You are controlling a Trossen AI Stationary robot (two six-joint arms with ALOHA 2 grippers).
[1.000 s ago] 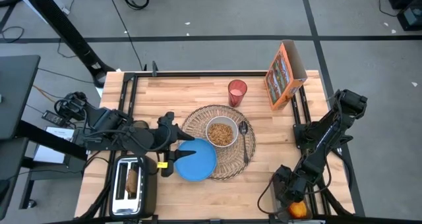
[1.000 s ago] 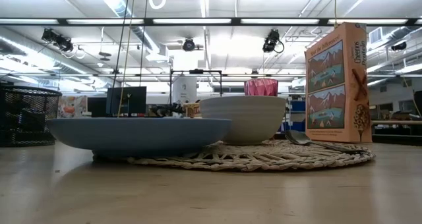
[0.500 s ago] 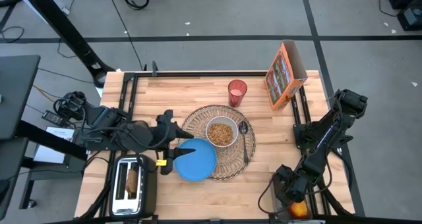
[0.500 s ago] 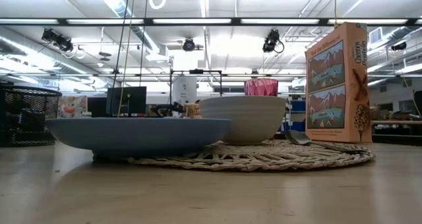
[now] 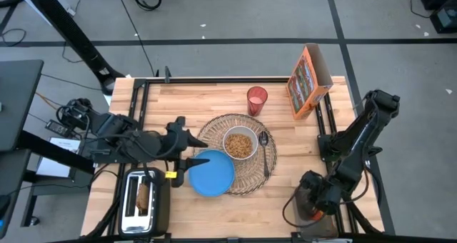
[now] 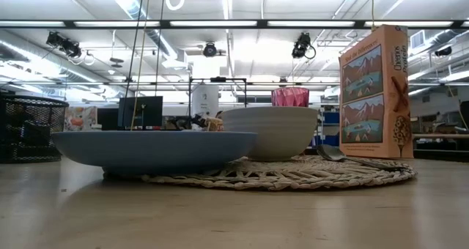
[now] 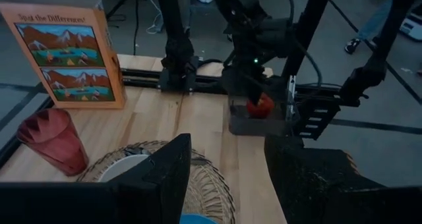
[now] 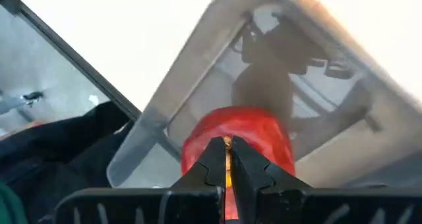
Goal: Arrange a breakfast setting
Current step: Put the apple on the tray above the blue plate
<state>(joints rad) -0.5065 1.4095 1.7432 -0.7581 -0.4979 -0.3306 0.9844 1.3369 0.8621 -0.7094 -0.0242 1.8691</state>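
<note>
Already most of the setting is laid out: the wicker placemat (image 5: 246,177) lies at the middle of the table (image 5: 214,100), carrying the white bowl (image 5: 239,144), which holds cereal, with the metal spoon (image 5: 265,151) just beside it on the mat. The blue plate (image 5: 212,174) overlaps the mat's near-left edge, the pink cup (image 5: 256,99) stands just beyond the mat, and the orange cereal box (image 5: 308,82) stands upright at the far right corner. Two items remain outside the setting. The toast slice (image 5: 143,196) sits in the toaster (image 5: 141,202) at the near left corner, and the apple (image 7: 260,106) hangs over a grey bin (image 7: 257,122) at the near right corner. The right gripper (image 8: 227,159) is raised over that bin, its jaws clenched together directly against the apple; the fruit is held by its stem. The left gripper (image 5: 188,159) hovers beside the plate's left rim, jaws parted and grasping nothing. By this reading, the apple and the toast are what is left to place.
</note>
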